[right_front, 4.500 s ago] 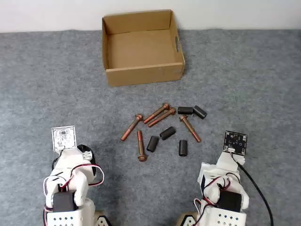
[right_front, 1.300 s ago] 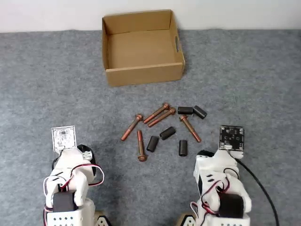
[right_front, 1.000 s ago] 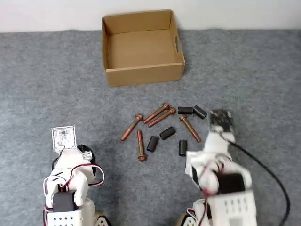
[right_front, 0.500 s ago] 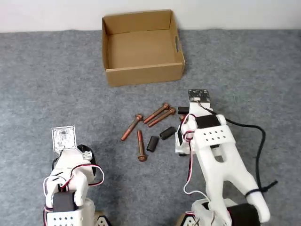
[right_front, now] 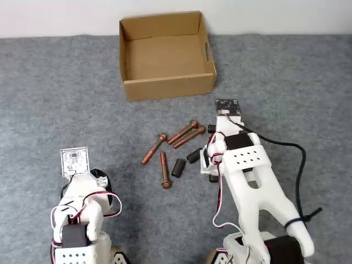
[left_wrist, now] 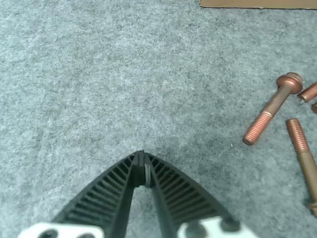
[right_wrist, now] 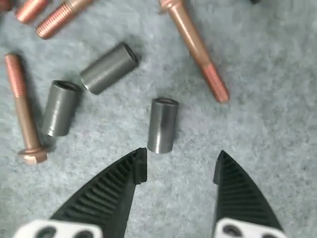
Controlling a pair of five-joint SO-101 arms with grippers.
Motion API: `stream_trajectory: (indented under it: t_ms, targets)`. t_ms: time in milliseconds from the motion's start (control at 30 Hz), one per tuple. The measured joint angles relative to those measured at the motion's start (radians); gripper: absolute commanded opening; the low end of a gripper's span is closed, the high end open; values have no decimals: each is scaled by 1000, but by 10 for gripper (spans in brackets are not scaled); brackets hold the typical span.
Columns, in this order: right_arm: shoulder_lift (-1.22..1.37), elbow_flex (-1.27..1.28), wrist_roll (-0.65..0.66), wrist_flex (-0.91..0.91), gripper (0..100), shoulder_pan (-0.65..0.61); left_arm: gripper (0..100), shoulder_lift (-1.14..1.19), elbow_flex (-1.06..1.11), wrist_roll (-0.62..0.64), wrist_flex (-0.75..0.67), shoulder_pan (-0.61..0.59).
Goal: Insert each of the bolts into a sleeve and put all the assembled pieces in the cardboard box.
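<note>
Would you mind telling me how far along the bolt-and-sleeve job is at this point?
Nothing is finished: the cardboard box is empty, and the bolts and sleeves lie loose on the carpet, none visibly assembled. In hand: the right arm holds open jaws at one sleeve. Left: every insertion and every drop into the box.

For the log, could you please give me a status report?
Left gripper shut. Right gripper open, just short of a sleeve. Bolt beyond it, not blocking.
</note>
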Motion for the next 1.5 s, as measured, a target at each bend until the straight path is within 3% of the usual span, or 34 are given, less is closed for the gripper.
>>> stream_trajectory:
  t_ms: [500, 700, 1033, 1267, 1500]
  targets:
    - [284, -2, 0, -157, 222, -35, 5, 0, 0, 0, 0, 0]
    - [364, -18, -3, -212, 9, -14, 5, 0, 0, 0, 0, 0]
    - [379, -28, -2, -210, 9, 6, 5, 0, 0, 0, 0, 0]
    - [295, -75, -2, -52, 8, -17, 5, 0, 0, 0, 0, 0]
    - [-60, -83, -2, 157, 8, -5, 5, 0, 0, 0, 0, 0]
